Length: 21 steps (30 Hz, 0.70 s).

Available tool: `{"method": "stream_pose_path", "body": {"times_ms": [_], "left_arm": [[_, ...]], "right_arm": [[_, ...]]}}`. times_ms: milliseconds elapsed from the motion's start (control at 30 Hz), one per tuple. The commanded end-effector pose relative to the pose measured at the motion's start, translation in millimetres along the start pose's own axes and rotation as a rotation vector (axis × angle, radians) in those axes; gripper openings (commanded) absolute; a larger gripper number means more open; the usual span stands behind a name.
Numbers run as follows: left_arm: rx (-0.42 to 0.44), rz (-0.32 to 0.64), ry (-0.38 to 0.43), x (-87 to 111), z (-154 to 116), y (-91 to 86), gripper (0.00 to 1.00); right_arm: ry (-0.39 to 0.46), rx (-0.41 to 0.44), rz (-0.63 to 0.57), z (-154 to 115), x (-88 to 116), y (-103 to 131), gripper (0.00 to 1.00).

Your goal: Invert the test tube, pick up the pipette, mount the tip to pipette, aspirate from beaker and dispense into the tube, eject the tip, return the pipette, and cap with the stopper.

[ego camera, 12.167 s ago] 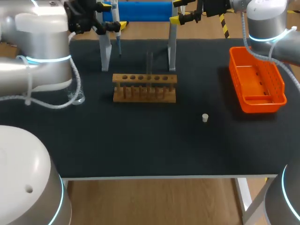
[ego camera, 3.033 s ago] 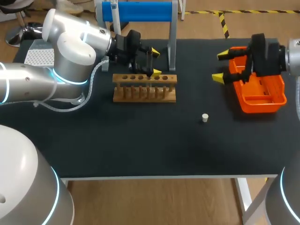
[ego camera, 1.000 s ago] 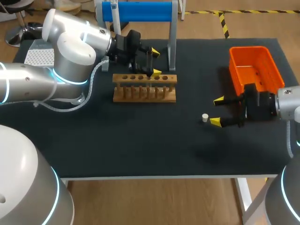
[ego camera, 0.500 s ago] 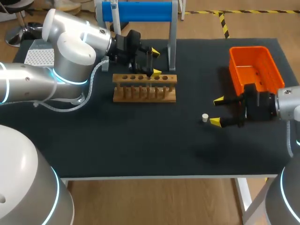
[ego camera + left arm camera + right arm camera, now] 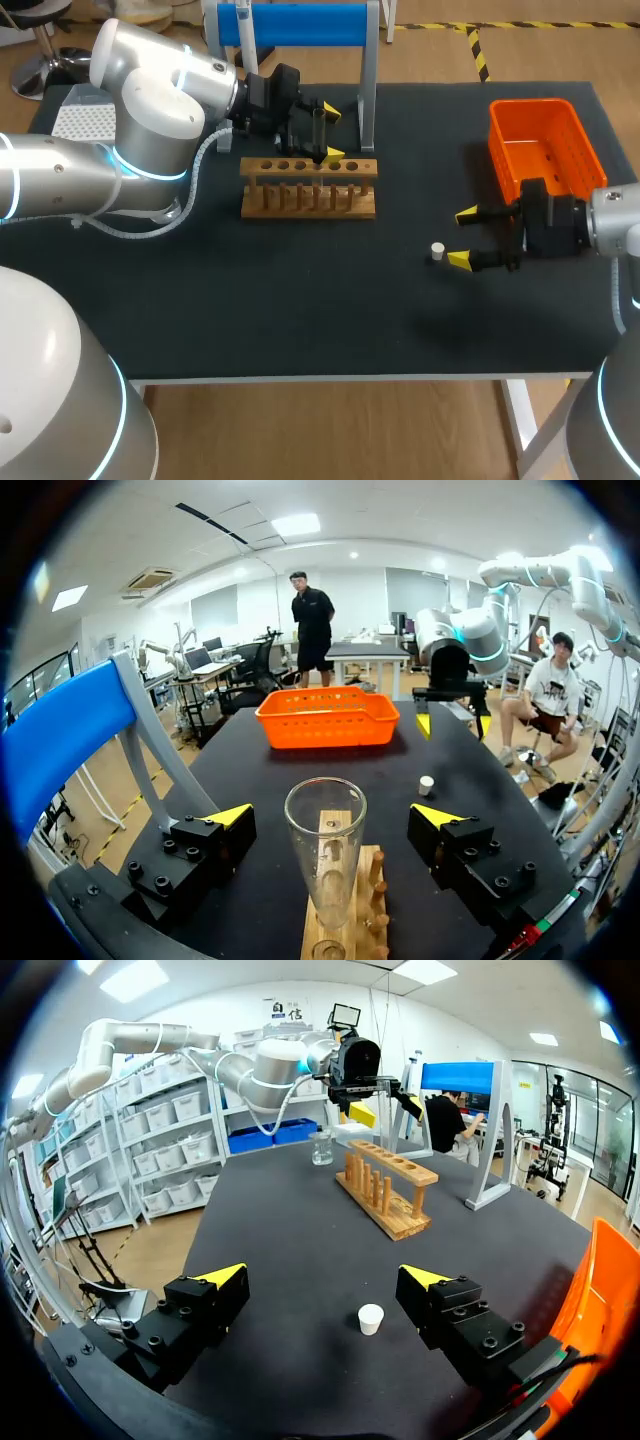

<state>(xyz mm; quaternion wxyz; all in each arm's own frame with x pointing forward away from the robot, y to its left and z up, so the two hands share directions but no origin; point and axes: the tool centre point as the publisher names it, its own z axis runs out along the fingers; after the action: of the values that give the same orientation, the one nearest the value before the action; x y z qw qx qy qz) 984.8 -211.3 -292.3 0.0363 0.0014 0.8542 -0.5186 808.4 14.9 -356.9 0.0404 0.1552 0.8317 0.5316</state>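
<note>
Test tube: clear glass, upright, open mouth uppermost, at the wooden rack. Its lower end reaches the rack's top board; we cannot tell which hole it sits in. We record it as uncapped.

Left gripper: positioned at the tube, above the rack's rear edge. In the left wrist view the tube stands midway between the two yellow-tipped fingers, with a gap on either side. The jaws are spread wide and have hold of nothing.

Stopper: small, white, standing on the black tabletop, well apart from the rack, on the side nearer the orange basket.

Right gripper: low over the tabletop, between the stopper and the basket, pointing toward the stopper. In the right wrist view the stopper lies just ahead of the gripper, on the line between its fingers, touching neither. In the head view the nearer yellow tip is just beside it. The jaws are wide apart and grip nothing.

Beaker: clear glass, on the tabletop beyond the rack's far end as the right wrist view shows it, near our left arm.

Stand: blue crossbar on pale uprights, behind the rack at the tabletop's far edge.

Basket: sits at the tabletop's right rear, close to our right arm.
</note>
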Motion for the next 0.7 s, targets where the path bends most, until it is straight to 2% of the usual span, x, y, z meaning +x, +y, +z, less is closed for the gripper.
{"method": "stream_pose_path", "body": {"times_ms": [33, 700], "left_arm": [[0.002, 0.002, 0.005, -1.6, 0, 1.0, 1.00], [0.002, 0.002, 0.005, -1.6, 0, 1.0, 1.00]], "right_arm": [[-0.005, 0.002, 0.002, 3, -1, -4, 1.00], [-0.044, 0.035, -0.003, 23, -10, -28, 1.00]]}}
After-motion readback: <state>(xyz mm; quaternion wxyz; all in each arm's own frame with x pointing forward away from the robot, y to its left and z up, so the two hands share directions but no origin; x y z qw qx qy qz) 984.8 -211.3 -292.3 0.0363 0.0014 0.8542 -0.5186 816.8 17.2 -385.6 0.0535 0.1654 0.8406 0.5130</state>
